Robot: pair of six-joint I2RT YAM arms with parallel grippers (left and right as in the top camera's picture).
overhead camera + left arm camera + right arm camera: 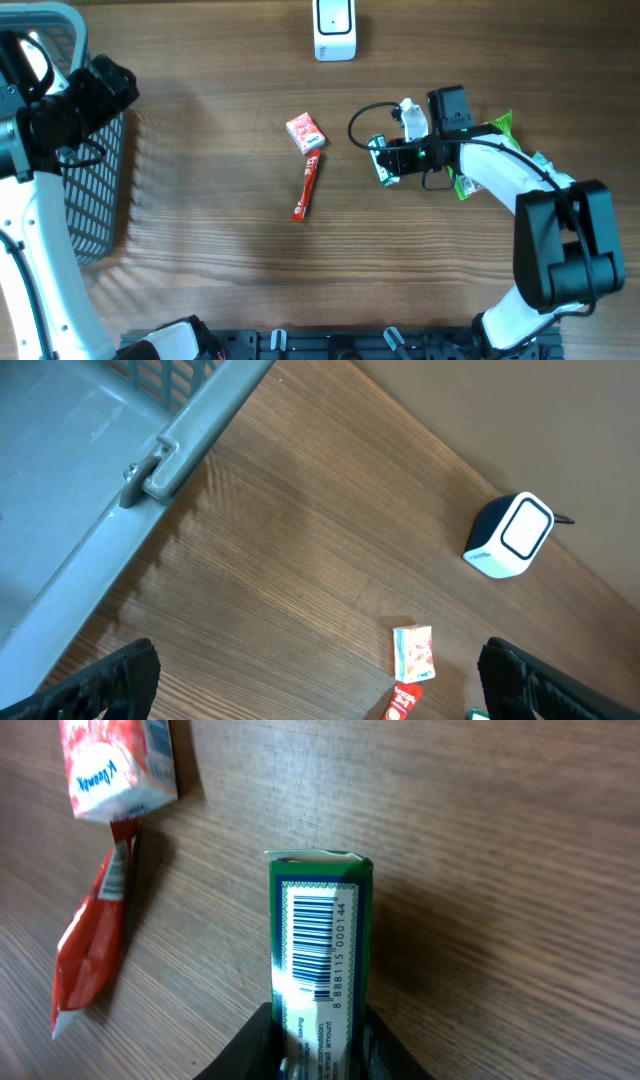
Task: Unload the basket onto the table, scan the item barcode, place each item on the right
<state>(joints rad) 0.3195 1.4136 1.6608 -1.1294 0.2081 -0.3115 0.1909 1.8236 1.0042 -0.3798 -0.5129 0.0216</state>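
The right gripper (315, 1055) is clamping the green box (320, 950) around its middle, one finger on each narrow side. The box is being held just above the table, right of centre. Its long axis is lying across the jaws, with an end sticking out on either side. The barcode panel is facing the wrist camera, unobstructed by the fingers.

The white scanner (335, 28) is standing at the far table edge, beyond and to one side of the box, well apart from it. The barcode is probably not yet facing the scanner window, so the coming move likely requires carrying the box toward the scanner and rotating the wrist.

The left gripper (320, 685) is hanging fully open and empty beside the grey basket (100, 180), farther from the scanner than the right arm.
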